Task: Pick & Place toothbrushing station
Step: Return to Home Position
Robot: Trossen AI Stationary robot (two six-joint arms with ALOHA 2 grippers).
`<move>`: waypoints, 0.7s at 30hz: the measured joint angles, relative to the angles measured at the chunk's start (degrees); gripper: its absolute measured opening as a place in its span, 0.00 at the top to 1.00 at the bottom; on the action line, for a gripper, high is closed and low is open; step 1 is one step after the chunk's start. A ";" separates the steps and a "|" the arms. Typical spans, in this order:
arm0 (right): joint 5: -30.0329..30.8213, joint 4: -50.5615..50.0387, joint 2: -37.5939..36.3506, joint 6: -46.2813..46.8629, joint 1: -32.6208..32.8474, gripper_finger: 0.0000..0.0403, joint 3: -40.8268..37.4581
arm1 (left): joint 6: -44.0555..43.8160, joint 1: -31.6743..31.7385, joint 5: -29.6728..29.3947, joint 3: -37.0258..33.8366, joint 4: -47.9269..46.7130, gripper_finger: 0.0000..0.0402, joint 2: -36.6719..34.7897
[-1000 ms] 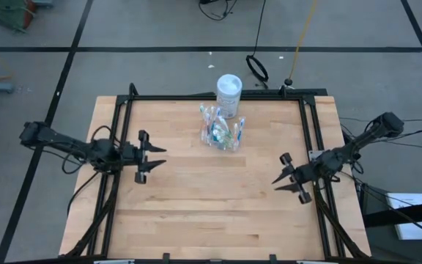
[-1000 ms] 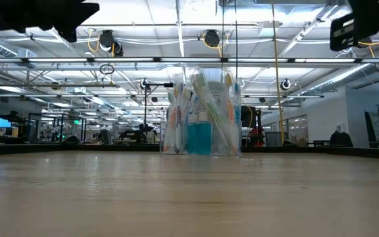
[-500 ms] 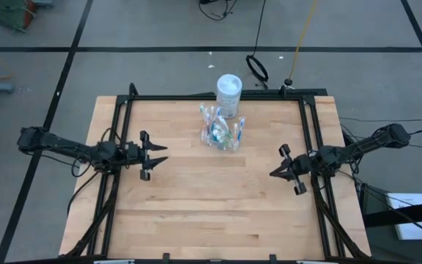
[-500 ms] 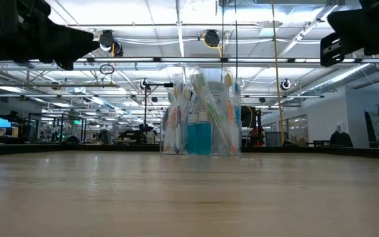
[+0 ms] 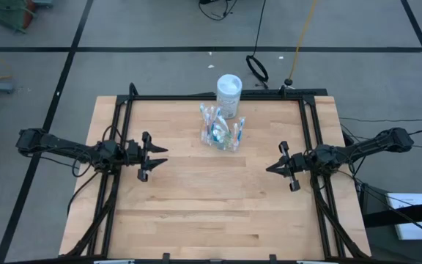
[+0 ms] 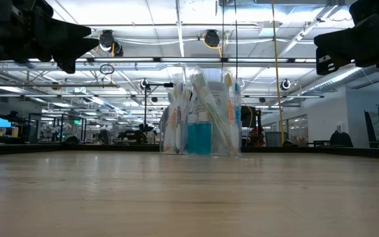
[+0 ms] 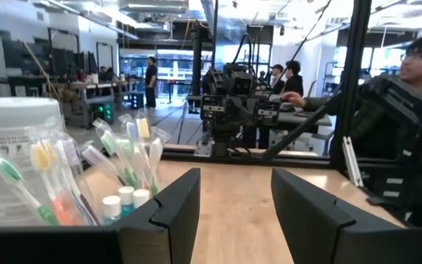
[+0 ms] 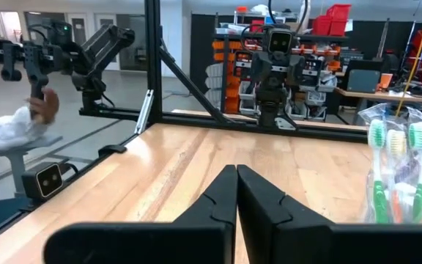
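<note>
The toothbrushing station (image 5: 222, 130) is a small clear holder with several toothbrushes. It stands upright on its base on the wooden table, toward the far edge at the middle; it also shows in the low view (image 6: 201, 118) and both wrist views (image 7: 116, 183) (image 8: 401, 169). My left gripper (image 5: 164, 155) is open and empty above the table's left side, pointing right, left of and nearer than the station; its gap shows in its wrist view (image 7: 234, 198). My right gripper (image 5: 268, 169) is shut and empty above the right side, pointing left; its fingers meet in its wrist view (image 8: 237, 170).
A taller white-capped cylindrical container (image 5: 228, 92) stands right behind the station at the far edge. A black frame (image 5: 218, 96) runs around the table. Bare wood (image 5: 211, 205) lies between the grippers and toward the near edge. People show in the room beyond (image 7: 416, 66) (image 8: 20, 125).
My right gripper has gone toward the table's far edge and a little left, closer to the station. My left gripper has come down a little and stayed nearly in place. The station has not moved.
</note>
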 joint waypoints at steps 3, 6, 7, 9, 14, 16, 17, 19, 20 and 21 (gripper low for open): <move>-0.02 0.02 0.04 0.05 0.00 0.99 -0.02 | -1.30 0.00 -0.01 0.01 -0.03 0.56 0.00; -0.02 0.02 0.04 0.05 0.00 0.99 -0.02 | -0.97 0.00 -0.02 0.02 -0.03 0.56 0.00; 0.00 0.02 0.04 0.05 0.00 0.99 -0.02 | -0.99 0.00 -0.02 0.02 -0.03 0.56 0.00; -0.02 0.04 0.04 0.05 0.00 0.99 -0.02 | -0.99 0.00 -0.02 0.02 -0.03 0.56 0.00; -0.02 0.04 0.04 0.05 0.00 0.99 -0.04 | -0.97 0.00 -0.02 0.02 -0.01 0.56 0.00; -0.02 0.04 0.04 0.05 0.00 0.99 -0.04 | -1.00 0.00 -0.02 0.02 -0.01 0.56 0.00; -0.02 0.04 0.04 0.06 0.00 0.99 -0.04 | -1.04 0.00 -0.02 0.02 -0.01 0.56 0.00; -0.01 0.05 0.04 0.06 0.00 0.99 -0.04 | -1.04 0.00 -0.02 0.02 -0.01 0.56 0.00; 0.00 0.04 0.04 0.06 0.00 0.99 -0.04 | -1.04 0.00 -0.02 0.02 -0.01 0.56 0.00; -0.02 0.04 0.04 0.05 0.00 0.99 -0.07 | -1.04 0.00 -0.02 0.02 -0.01 0.56 0.00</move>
